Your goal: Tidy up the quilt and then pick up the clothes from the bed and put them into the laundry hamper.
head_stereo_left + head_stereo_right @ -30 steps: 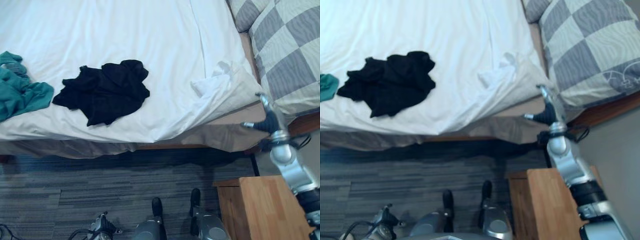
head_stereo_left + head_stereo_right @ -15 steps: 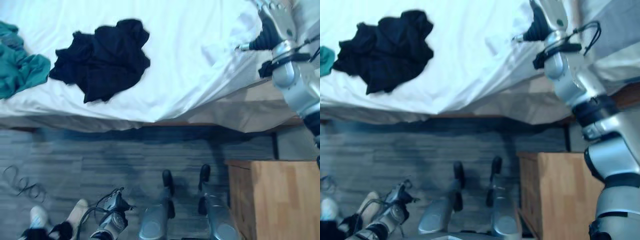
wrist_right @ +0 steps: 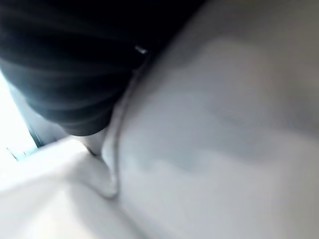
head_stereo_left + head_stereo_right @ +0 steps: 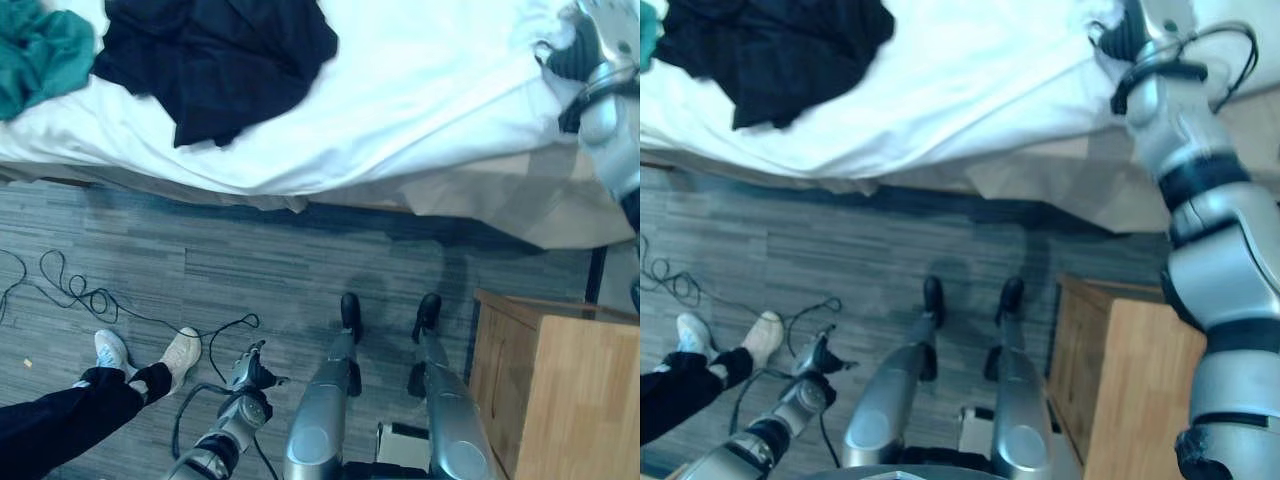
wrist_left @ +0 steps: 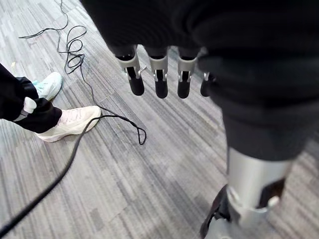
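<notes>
Right hand (image 4: 578,52) at white quilt (image 4: 430,90) edge, fingers hidden.

On the bed (image 4: 420,110): one black garment (image 4: 215,55), one teal garment (image 4: 40,50). One wooden cabinet (image 4: 560,390); two shoes (image 4: 140,355).

The bed (image 4: 480,200) carries a white quilt (image 4: 420,90); a black garment (image 4: 215,50) and a teal garment (image 4: 40,50) lie on it.

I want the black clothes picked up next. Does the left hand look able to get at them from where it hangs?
Probably not yet: the left hand hangs low over the floor, while the black clothes lie up on the white quilt. Nothing blocks the way; the arm must lift first.
</notes>
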Robot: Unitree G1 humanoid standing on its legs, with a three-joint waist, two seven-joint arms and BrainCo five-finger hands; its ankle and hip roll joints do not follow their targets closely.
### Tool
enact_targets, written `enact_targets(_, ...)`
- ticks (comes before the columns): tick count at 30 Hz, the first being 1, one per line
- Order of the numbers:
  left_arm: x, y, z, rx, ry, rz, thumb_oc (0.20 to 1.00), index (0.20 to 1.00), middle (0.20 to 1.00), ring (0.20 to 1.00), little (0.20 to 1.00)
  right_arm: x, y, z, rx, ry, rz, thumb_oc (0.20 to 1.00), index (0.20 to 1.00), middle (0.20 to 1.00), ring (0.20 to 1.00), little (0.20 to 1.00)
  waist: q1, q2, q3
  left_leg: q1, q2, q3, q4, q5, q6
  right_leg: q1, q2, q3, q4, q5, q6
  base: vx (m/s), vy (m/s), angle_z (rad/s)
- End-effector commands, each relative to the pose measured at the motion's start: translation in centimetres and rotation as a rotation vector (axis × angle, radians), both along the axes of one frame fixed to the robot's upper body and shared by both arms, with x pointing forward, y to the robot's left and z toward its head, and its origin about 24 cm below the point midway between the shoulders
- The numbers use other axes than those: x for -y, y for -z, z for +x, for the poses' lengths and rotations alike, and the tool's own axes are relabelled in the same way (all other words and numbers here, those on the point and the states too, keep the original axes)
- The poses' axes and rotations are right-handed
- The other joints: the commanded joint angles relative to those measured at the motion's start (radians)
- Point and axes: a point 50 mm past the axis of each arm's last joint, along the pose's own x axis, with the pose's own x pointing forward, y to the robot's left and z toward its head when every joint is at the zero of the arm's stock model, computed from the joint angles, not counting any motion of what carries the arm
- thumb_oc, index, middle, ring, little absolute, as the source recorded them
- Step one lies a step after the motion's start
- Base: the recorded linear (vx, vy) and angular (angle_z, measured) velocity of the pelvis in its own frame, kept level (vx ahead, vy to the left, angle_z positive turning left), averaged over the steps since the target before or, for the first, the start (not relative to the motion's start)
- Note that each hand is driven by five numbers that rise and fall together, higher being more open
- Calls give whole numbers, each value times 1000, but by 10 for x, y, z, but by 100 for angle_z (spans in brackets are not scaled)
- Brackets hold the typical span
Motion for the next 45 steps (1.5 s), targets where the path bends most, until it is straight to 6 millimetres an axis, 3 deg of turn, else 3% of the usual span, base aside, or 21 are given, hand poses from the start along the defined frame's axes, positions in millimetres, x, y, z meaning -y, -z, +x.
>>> enact_targets(1, -3, 22, -35, -150, -81, 39, 1000, 1000, 1000, 1000, 1000, 41, 102, -33, -125, 41, 321, 1000, 1000, 1000, 1000, 1000, -76, -65, -94, 75, 99, 79, -7, -91, -92, 44, -46, 42, 111, -220, 114, 70, 25, -1)
enact_targets(3, -8, 21, -34, -164, -86, 54, 1000, 1000, 1000, 1000, 1000, 58, 154, -62, -193, 97, 472, 1000, 1000, 1000, 1000, 1000, -90, -80, -113, 122, 93, 85, -7, -114, -78, 85, -46, 43, 110, -228, 115, 85, 55, 6)
enact_targets(4, -8, 21, -35, -166, -82, 57, 1000, 1000, 1000, 1000, 1000, 59, 155, -63, -194, 100, 475, 1000, 1000, 1000, 1000, 1000, -86, -81, -115, 121, 93, 86, -7, -111, -78, 84, -46, 43, 107, -224, 114, 101, 63, -13)
enact_targets(6, -11, 20, -35, -173, -105, 54, 1000, 1000, 1000, 1000, 1000, 65, 241, -110, -338, 209, 772, 1000, 1000, 1000, 1000, 1000, -104, -101, -147, 171, 88, 97, -6, -135, -67, 125, -47, 50, 99, -229, 117, 77, 57, -47)
enact_targets(7, -12, 20, -35, -173, -104, 55, 1000, 1000, 1000, 1000, 1000, 65, 242, -110, -339, 210, 773, 1000, 1000, 1000, 1000, 1000, -102, -103, -150, 168, 88, 98, -7, -131, -66, 122, -47, 51, 97, -225, 117, 95, 88, -30)
enact_targets(8, -15, 21, -38, -184, -123, 48, 1000, 1000, 1000, 1000, 1000, 65, 289, -142, -445, 342, 895, 1000, 1000, 1000, 1000, 1000, -116, -113, -174, 195, 87, 108, -7, -144, -63, 146, -48, 56, 88, -227, 119, 83, 67, -14)
enact_targets(13, -29, 21, -48, -212, -162, 79, 1000, 1000, 1000, 1000, 1000, 66, 319, -168, -496, 497, 962, 1000, 1000, 1000, 1000, 1000, -132, -134, -210, 227, 87, 123, -7, -163, -59, 161, -45, 74, 99, -236, 121, 57, 57, -27)
enact_targets(17, -34, 25, -59, -247, -160, 99, 1000, 1000, 1000, 1000, 1000, 84, 271, -147, -317, 459, 831, 1000, 1000, 1000, 1000, 1000, -126, -146, -210, 257, 85, 129, -7, -178, -56, 169, -44, 93, 114, -246, 122, 13, 35, -16)
enact_targets(18, -33, 26, -61, -255, -154, 101, 1000, 1000, 1000, 1000, 1000, 85, 253, -136, -260, 416, 793, 507, 507, 507, 507, 507, -120, -146, -208, 258, 85, 128, -7, -178, -56, 168, -45, 94, 116, -246, 121, 0, 0, 0)
enact_targets(19, -33, 26, -61, -253, -154, 100, 1000, 1000, 1000, 1000, 1000, 85, 252, -136, -259, 415, 793, 200, 200, 200, 200, 200, -121, -146, -209, 254, 85, 128, -7, -174, -55, 164, -46, 94, 114, -242, 120, 0, 0, 0)
enact_targets(24, -28, 26, -57, -252, -102, 103, 1000, 1000, 1000, 1000, 1000, 46, 119, -58, 63, 88, 573, 200, 200, 200, 200, 200, -65, -117, -149, 218, 82, 105, 1, -155, -57, 131, -49, 98, 133, -248, 113, -64, -36, -3)
enact_targets(28, -21, 25, -51, -222, -84, 89, 1000, 1000, 1000, 1000, 1000, 25, 71, -35, 152, 1, 531, 200, 200, 200, 200, 200, -45, -89, -121, 187, 74, 98, 6, -139, -57, 108, -56, 94, 134, -239, 109, -42, -21, 11)
enact_targets(31, -15, 21, -41, -169, -74, 73, 1000, 1000, 1000, 1000, 1000, 17, 58, -12, 112, 11, 528, 200, 200, 200, 200, 200, -27, -59, -98, 147, 70, 92, 20, -131, -61, 81, -65, 88, 142, -237, 108, -53, -34, 31)
enact_targets(36, -2, 8, -11, -58, -23, 51, 1000, 1000, 1000, 1000, 1000, 22, 82, 12, -79, 132, 519, 200, 200, 200, 200, 200, -17, -38, -52, 50, 73, 74, 113, -140, -64, 24, -78, 78, 198, -249, 99, -103, -36, 25)
enact_targets(38, 12, 0, 5, 4, -19, 12, 1000, 1000, 1000, 1000, 1000, 31, 161, 8, -362, 270, 585, 200, 200, 200, 200, 200, -10, -36, 0, 3, 79, 65, 192, -165, -61, -9, -80, 67, 247, -261, 92, -129, 4, 14)
enact_targets(39, 12, 0, 5, 5, -19, 13, 1000, 1000, 1000, 1000, 1000, 31, 160, 8, -361, 270, 585, 200, 200, 200, 200, 200, -10, -36, -2, 0, 78, 65, 191, -162, -60, -11, -80, 67, 245, -258, 91, -62, 10, 2)
enact_targets(40, 12, 0, 7, 9, -34, 9, 1000, 1000, 1000, 1000, 1000, 35, 215, -12, -536, 332, 567, 200, 200, 200, 200, 200, -14, -45, 0, -2, 83, 66, 198, -170, -59, -14, -79, 66, 243, -258, 94, -25, 8, 7)
enact_targets(41, 12, -1, 7, 10, -34, 9, 1000, 1000, 1000, 1000, 1000, 35, 215, -12, -536, 332, 567, 200, 200, 200, 200, 200, -14, -46, 0, -4, 83, 66, 197, -167, -59, -15, -79, 66, 241, -255, 93, -31, 29, 8)
enact_targets(42, 9, 0, 6, -1, -57, 12, 1000, 1000, 1000, 1000, 1000, 38, 275, -46, -709, 393, 590, 200, 200, 200, 200, 200, -22, -60, -1, 7, 85, 68, 191, -171, -56, -1, -79, 63, 224, -248, 98, -14, 51, 6)
enact_targets(44, 5, 0, 6, -6, -75, 21, 1000, 1000, 1000, 1000, 1000, 39, 303, -67, -789, 421, 600, 200, 200, 200, 200, 200, -29, -68, -6, 15, 83, 70, 184, -173, -54, 6, -78, 65, 210, -240, 102, 4, 67, 4)
enact_targets(45, -6, 0, 3, -22, -102, 50, 1000, 1000, 1000, 1000, 1000, 37, 354, -117, -970, 474, 615, 200, 200, 200, 200, 200, -46, -84, -21, 36, 77, 73, 166, -181, -50, 24, -80, 68, 184, -228, 111, 9, 54, 3)
